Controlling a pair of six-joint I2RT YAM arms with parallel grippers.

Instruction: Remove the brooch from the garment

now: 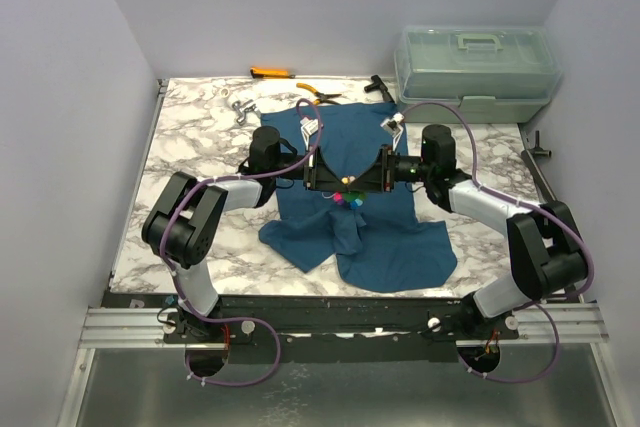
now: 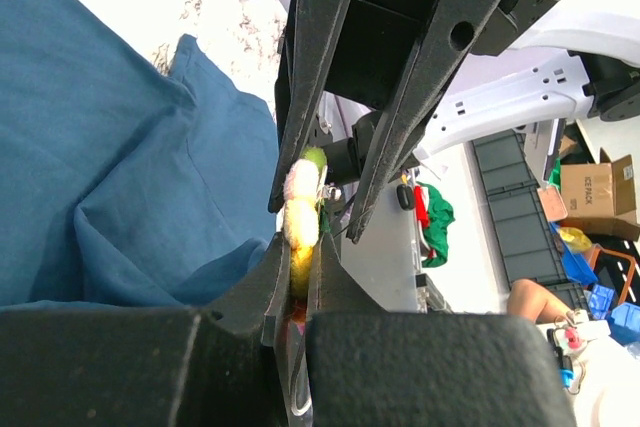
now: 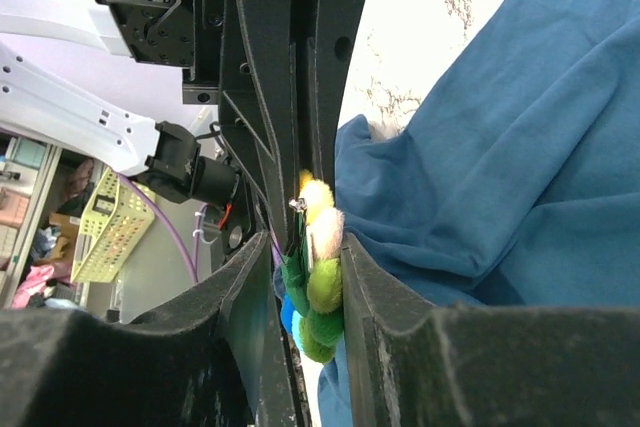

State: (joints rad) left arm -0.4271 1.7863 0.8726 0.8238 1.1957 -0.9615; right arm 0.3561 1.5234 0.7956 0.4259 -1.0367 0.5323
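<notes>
Evidently, the two arms stood nose to nose over the large dark teal-blue cloth T-shirt [image 1: 395, 237], which lay spread on the white marble-patterned table [image 1: 195, 142]. The brooch [image 1: 349, 199], a tiny flower-like cluster of yellow, pink, green and magenta beads, sat between the two claws, above a ridge of cloth.

The left gripper [image 2: 298, 245] was pressed nearly together, nipping the yellow end of the cluster. The right gripper [image 3: 308, 242] sat a little wider, its black fingers [image 3: 365, 287] pinching the green and pink beads that filled the gap. A small silvery bit of metal [image 3: 296, 204] showed beside the yellow bead, perhaps the pin. It no longer passed through the cloth.

The step in hand looked to be passing the brooch, already off the fabric, from one claw to the other. Doing it well would likely call for one claw to act as the anchor and the other to do the moving, since two claws pulling on so small a thing could twist it or pop the beads loose. The handover would best run slowly, with only enough squeeze to stop slipping.
</notes>
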